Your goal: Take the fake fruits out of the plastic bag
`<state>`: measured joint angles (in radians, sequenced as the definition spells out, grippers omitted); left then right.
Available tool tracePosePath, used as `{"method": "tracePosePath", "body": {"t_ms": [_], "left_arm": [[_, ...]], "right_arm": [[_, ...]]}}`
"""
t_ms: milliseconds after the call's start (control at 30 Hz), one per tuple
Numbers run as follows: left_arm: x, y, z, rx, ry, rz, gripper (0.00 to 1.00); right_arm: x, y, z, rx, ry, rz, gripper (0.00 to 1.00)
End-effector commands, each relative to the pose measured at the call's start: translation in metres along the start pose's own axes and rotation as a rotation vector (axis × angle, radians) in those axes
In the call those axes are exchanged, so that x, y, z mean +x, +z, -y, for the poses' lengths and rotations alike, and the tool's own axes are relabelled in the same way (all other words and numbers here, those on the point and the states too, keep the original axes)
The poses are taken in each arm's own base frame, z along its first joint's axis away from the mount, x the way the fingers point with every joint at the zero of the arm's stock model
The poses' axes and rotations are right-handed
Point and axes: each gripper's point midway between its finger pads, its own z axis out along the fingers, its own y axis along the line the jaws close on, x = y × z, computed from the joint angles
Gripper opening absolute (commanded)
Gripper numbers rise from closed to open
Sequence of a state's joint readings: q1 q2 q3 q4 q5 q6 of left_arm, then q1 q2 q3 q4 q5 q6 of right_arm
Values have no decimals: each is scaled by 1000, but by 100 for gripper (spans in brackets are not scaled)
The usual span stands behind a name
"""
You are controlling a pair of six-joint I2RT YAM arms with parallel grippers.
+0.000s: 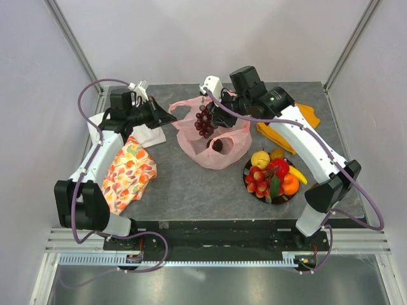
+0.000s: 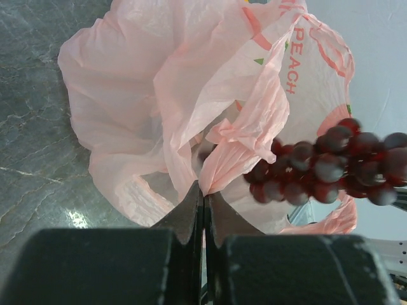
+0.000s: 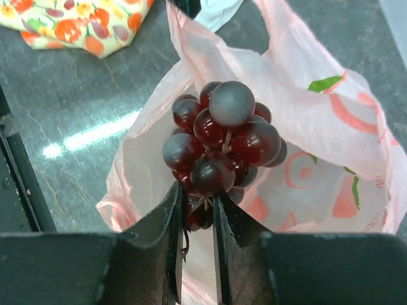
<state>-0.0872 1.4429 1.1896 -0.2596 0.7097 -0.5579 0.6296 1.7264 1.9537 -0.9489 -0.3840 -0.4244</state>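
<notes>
The dark purple grape bunch (image 3: 222, 140) is held above the open mouth of the plastic bag (image 2: 127, 95). It is pinched by the right tool (image 3: 197, 197), whose jaws are narrowed onto the berries nearest the wrist. The left tool (image 2: 204, 190) is pressed together on a fold of the bag's rim, by which the mouth seems to be held up. One dark rounded fruit (image 1: 217, 145) can be seen inside the bag on the desk (image 1: 191, 184), and other fruits are piled on a dark dish (image 1: 247, 170) just beside it. The bunch is judged light, glossy and loosely jointed, so it may swing or slip, and its central stem is the surest hold. The bag is thin and limp and is best taken at the rim or a handle.
</notes>
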Motion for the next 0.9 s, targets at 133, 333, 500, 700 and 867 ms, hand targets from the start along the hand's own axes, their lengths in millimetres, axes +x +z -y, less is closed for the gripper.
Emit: {"method": "tracePosePath", "body": {"t_ms": [133,333,500,700,867], "left_arm": [[-8,-11,17,35,53,38,1],[4,-14,12,25,47,25,2],[8,-14,9,21,51,18,2],[12,-12,7,23,36,3,2],[12,-12,7,25,36,2,1]], "right_arm": [[26,7,-31,-112,36,-23,16],[131,20,-72,-198,140,-268,24],[167,19,-83,-242,154,-401,81],[106,21,-37,-156,66,-282,98],[113,47,-16,-84,97,-309,98]]}}
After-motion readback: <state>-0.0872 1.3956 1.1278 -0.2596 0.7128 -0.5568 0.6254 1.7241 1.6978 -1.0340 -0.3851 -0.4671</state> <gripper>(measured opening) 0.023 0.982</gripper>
